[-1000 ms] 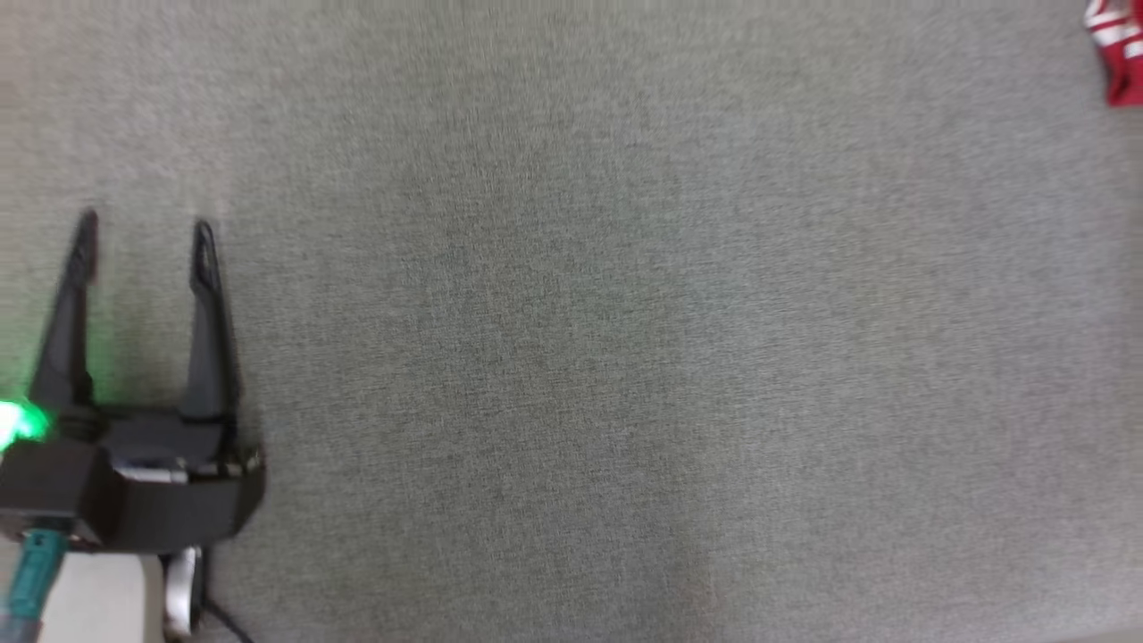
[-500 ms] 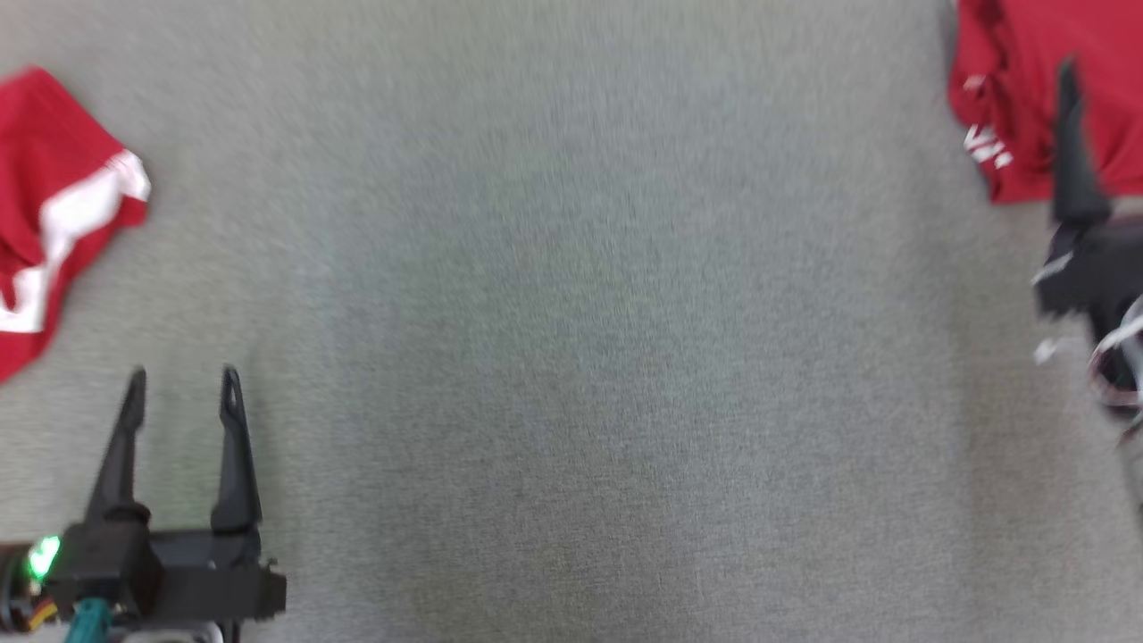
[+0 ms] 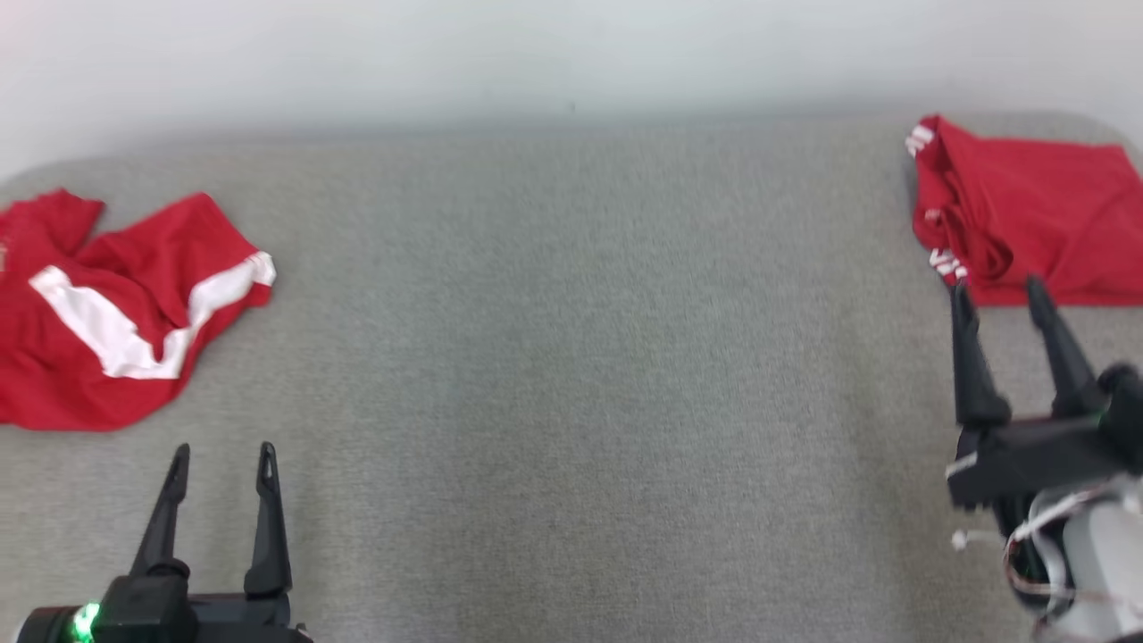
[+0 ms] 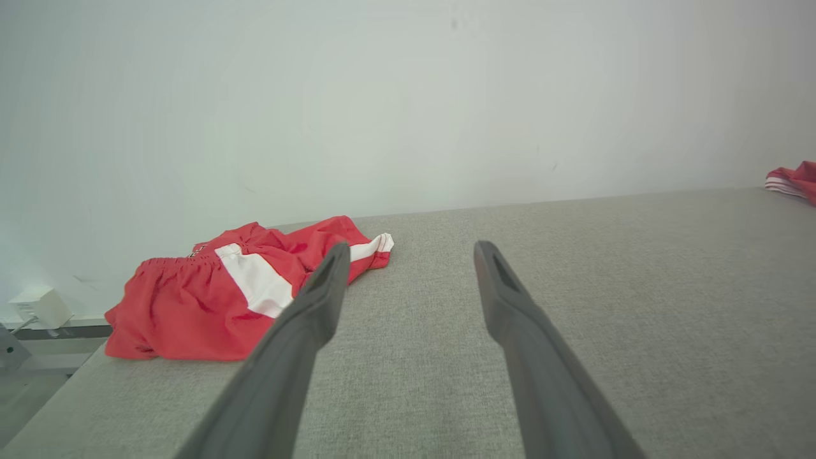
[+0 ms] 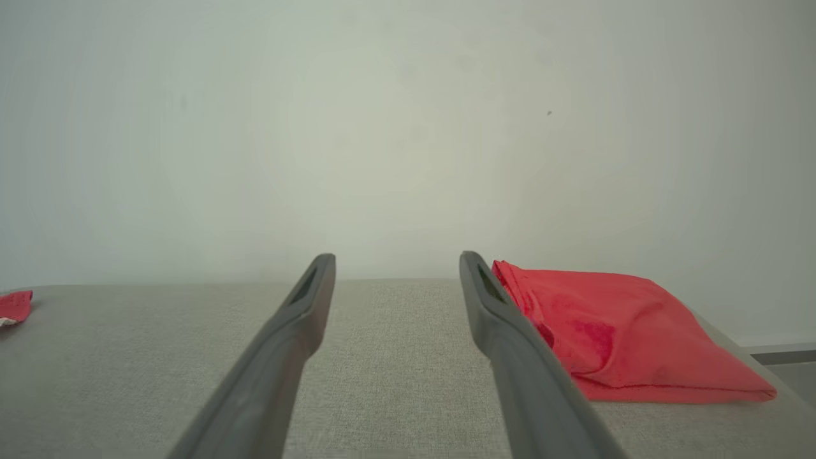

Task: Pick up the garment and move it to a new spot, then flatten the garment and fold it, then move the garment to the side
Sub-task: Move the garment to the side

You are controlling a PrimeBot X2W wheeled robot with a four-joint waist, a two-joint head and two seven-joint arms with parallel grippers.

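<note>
A crumpled red garment (image 3: 116, 304) with a white stripe lies at the table's left end, also in the left wrist view (image 4: 210, 299). My left gripper (image 3: 223, 451) stands open near the front edge, just right of and nearer than that garment, with nothing between its fingers (image 4: 413, 247). A second red garment (image 3: 1027, 214), folded flat, lies at the far right. My right gripper (image 3: 997, 288) is open, its fingertips at this folded garment's near edge; in the right wrist view (image 5: 396, 256) the cloth (image 5: 612, 331) lies just right of the right finger.
The grey fabric-covered table (image 3: 571, 357) stretches wide between the two garments. A pale wall (image 3: 571, 54) rises right behind its far edge. A small white box (image 4: 41, 306) sits off the table's left end.
The head camera has swung upward, bringing both red garments, the table's far edge and the wall into the picture. My right gripper has come into view. Both grippers stay open.
</note>
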